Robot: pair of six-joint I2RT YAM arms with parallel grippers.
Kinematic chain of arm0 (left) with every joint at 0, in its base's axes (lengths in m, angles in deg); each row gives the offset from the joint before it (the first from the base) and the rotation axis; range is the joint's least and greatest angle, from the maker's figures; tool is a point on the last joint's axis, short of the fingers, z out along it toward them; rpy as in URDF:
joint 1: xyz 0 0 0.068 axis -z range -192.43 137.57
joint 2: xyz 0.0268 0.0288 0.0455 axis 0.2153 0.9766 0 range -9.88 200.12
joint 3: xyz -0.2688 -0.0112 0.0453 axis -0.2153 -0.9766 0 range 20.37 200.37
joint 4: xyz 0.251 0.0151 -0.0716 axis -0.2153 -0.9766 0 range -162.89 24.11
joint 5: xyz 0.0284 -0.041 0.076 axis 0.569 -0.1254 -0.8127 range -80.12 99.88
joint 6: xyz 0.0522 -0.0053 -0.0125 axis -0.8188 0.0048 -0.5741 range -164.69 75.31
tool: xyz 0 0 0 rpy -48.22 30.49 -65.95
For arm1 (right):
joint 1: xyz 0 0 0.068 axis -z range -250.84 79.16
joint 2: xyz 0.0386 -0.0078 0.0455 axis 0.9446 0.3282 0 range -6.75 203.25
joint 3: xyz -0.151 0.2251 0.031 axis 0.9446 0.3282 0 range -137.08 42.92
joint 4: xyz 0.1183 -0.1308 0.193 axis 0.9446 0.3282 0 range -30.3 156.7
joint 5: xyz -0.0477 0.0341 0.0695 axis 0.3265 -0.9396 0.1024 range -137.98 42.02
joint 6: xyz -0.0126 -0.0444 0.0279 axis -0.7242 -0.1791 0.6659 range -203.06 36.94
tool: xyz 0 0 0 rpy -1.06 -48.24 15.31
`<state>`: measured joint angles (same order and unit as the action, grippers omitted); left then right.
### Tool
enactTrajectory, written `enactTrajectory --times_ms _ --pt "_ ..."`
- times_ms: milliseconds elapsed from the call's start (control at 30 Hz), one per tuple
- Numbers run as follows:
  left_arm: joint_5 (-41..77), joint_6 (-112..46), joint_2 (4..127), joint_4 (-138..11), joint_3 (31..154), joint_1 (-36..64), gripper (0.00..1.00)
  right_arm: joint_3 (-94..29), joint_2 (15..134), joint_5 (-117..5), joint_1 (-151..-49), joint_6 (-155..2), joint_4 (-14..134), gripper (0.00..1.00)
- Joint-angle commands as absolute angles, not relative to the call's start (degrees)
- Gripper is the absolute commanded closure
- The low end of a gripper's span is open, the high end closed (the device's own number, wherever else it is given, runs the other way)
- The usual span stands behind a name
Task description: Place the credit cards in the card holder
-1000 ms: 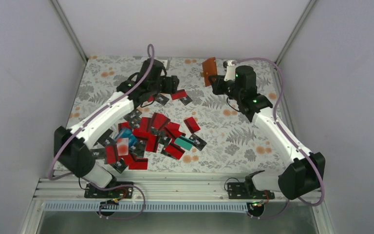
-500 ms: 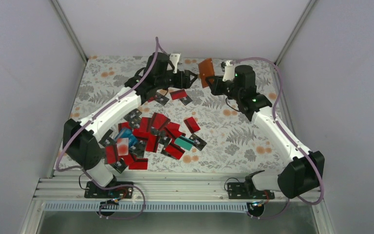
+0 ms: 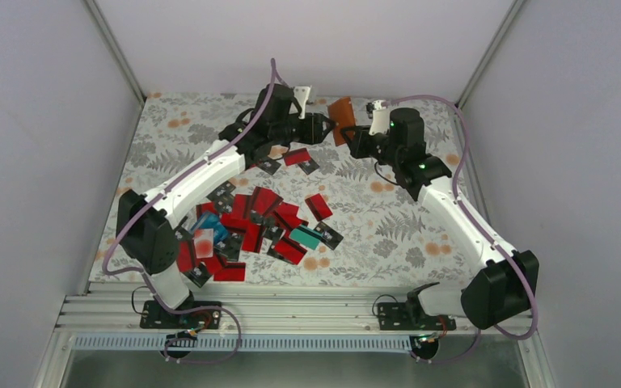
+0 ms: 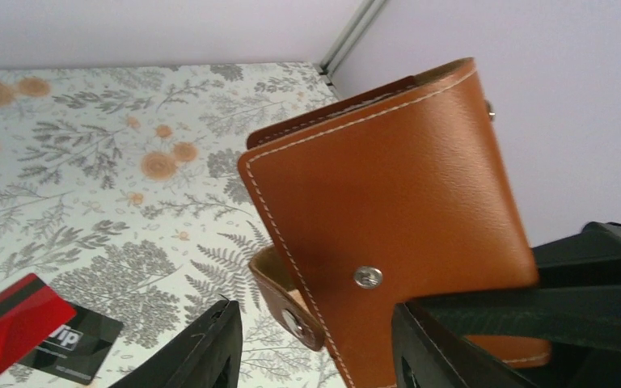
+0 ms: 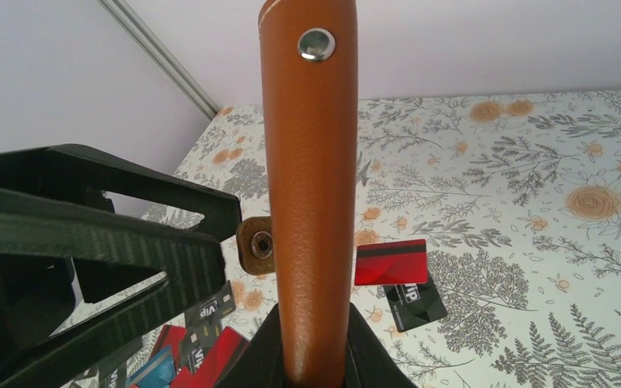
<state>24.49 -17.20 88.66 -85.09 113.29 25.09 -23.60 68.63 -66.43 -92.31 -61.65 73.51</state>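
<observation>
Reaching further right, left jaws gape empty beside the folded card holder [image 3: 342, 111] that right jaws clamp.

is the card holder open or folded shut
Folded shut: the card holder has both covers together, but its snap strap hangs unfastened.

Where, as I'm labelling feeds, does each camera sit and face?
Top: above and behind the bases, looking down on the table; both arms show.
Left wrist: on the left claw, facing the holder; own fingers below.
Right wrist: behind the right claw, looking along the holder's edge; its fingers below.
Shared: both wrists see the holder.
</observation>
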Motion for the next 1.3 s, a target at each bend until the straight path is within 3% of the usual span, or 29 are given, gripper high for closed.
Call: enactTrajectory --times_ms 0,567,733,1267 --pt "21.96 -17.29 90.22 -86.64 114.97 25.19 0.53 -24.04 68.36 -66.85 -92.84 -62.2 71.39 0.96" --pt "22.1 -17.79 92.86 -85.57 116.0 25.27 0.83 -23.32 67.77 -66.67 -92.8 -62.32 71.33 0.96" --pt "22.04 -18.19 93.15 -84.28 115.58 25.24 0.97 -22.24 67.78 -66.75 -92.81 -62.11 70.9 0.96" --pt "22.27 -16.56 100.02 -83.14 109.48 25.19 0.98 -9.57 78.05 -71.21 -89.74 -53.74 65.82 0.96"
